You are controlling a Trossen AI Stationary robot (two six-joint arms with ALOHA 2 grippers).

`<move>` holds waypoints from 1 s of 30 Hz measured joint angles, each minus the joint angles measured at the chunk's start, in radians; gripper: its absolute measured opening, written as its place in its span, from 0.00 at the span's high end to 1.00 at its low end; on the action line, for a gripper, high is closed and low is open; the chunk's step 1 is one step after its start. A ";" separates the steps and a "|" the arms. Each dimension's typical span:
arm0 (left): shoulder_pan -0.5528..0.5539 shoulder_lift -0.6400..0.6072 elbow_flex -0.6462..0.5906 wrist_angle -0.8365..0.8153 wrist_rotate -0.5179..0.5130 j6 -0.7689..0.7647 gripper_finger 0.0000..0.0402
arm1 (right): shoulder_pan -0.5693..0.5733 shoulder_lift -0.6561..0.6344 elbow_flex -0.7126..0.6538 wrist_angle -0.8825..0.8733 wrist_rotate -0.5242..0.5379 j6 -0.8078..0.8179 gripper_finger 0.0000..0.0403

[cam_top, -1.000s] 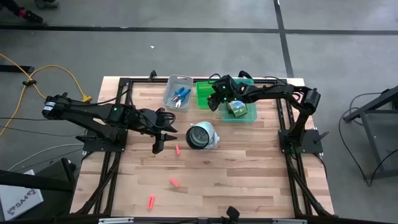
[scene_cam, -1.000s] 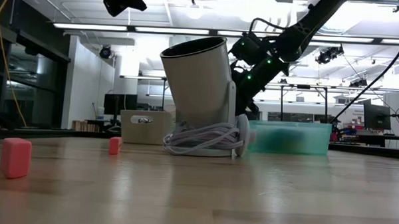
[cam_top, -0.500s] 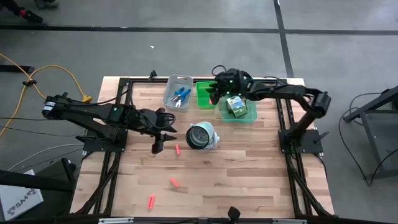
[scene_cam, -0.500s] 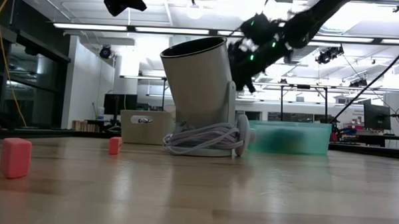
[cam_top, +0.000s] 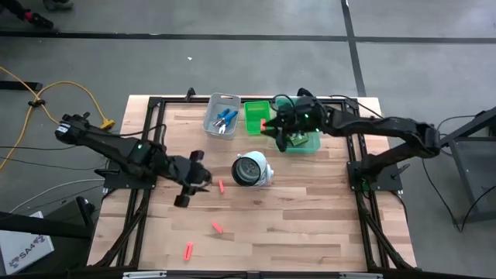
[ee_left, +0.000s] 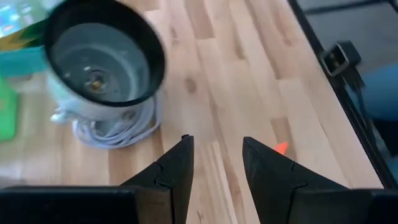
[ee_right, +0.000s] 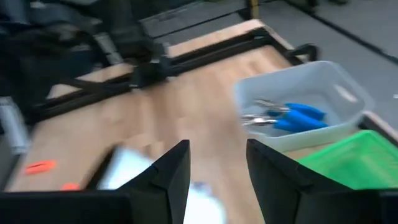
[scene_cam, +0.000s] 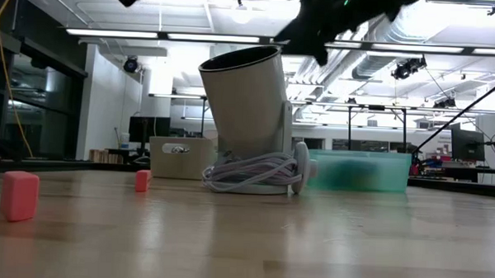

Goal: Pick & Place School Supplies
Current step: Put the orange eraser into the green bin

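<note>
My left gripper hangs open above the table, left of the round white object, with nothing between its fingers. A red-pink stub lies on the wood just beyond it; two more stubs lie nearer the front edge. My right gripper is open and empty, high over the green bin and the teal bin. A crayon box lies in the teal bin. Blue-handled pliers lie in the grey bin.
The white object leans on its coiled cord at mid-table, between the two grippers. The three bins stand in a row along the far edge. A black frame borders the table. Bare wood lies toward the near right.
My right gripper has risen well above the bins at the far edge, staying open. My left gripper has swung a little toward the table's near edge and turned, fingers unchanged. Nothing on the table has moved.
</note>
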State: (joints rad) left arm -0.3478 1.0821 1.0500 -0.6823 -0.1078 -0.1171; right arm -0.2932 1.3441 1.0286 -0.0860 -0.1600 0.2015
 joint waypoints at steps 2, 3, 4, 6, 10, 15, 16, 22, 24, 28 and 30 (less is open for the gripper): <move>-0.024 0.010 0.000 0.001 0.000 0.020 0.67 | 0.049 -0.030 0.000 -0.008 0.000 0.032 0.64; -0.036 0.018 0.000 0.000 0.000 0.030 0.67 | 0.072 -0.046 0.000 -0.018 0.000 0.044 0.64; -0.046 0.029 0.000 0.001 0.000 0.039 0.67 | 0.097 -0.060 0.000 -0.026 0.000 0.060 0.64; -0.060 0.057 0.000 -0.002 0.000 0.052 0.67 | 0.150 -0.068 0.001 -0.017 0.000 0.087 0.64; -0.088 0.134 0.000 -0.033 0.000 0.099 0.67 | 0.248 -0.073 -0.001 -0.030 -0.001 0.142 0.65; -0.122 0.232 0.000 -0.047 0.001 0.066 0.67 | 0.369 -0.068 0.000 -0.023 0.010 0.212 0.65; -0.130 0.250 0.000 -0.046 0.001 0.059 0.67 | 0.389 -0.066 0.000 -0.024 0.023 0.224 0.65; -0.192 0.371 0.000 -0.040 0.001 0.060 0.67 | 0.512 -0.067 0.000 -0.025 0.113 0.253 0.65; -0.211 0.410 0.000 -0.032 0.000 0.073 0.67 | 0.546 -0.067 0.000 -0.025 0.150 0.278 0.65; -0.240 0.468 -0.001 0.007 0.000 0.076 0.67 | 0.595 -0.067 0.000 -0.027 0.202 0.309 0.65; -0.250 0.484 -0.001 0.041 -0.001 0.077 0.67 | 0.614 -0.067 0.000 -0.029 0.227 0.326 0.65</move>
State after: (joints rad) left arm -0.5981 1.5660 1.0492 -0.6411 -0.1083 -0.0402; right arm 0.3205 1.2770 1.0286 -0.1154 0.0671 0.5273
